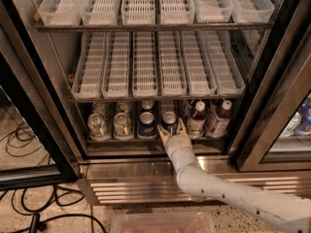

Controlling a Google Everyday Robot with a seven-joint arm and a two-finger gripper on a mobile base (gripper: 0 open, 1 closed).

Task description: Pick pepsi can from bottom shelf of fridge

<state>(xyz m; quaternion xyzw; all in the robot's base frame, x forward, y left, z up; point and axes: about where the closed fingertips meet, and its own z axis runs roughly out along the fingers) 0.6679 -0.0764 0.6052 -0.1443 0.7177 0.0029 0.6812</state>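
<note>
Down on the bottom shelf [121,141] of the fridge [146,181], the tool [170,127] is spread wide, one finger either side of the pepsi can [169,118], which stands in the front row between another blue can [146,124] and a brown bottle [196,118].

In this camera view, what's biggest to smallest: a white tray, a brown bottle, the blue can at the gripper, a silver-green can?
White tray; brown bottle; then pepsi can, right at the gripper, and silver-green can look alike, so unranked.
</note>
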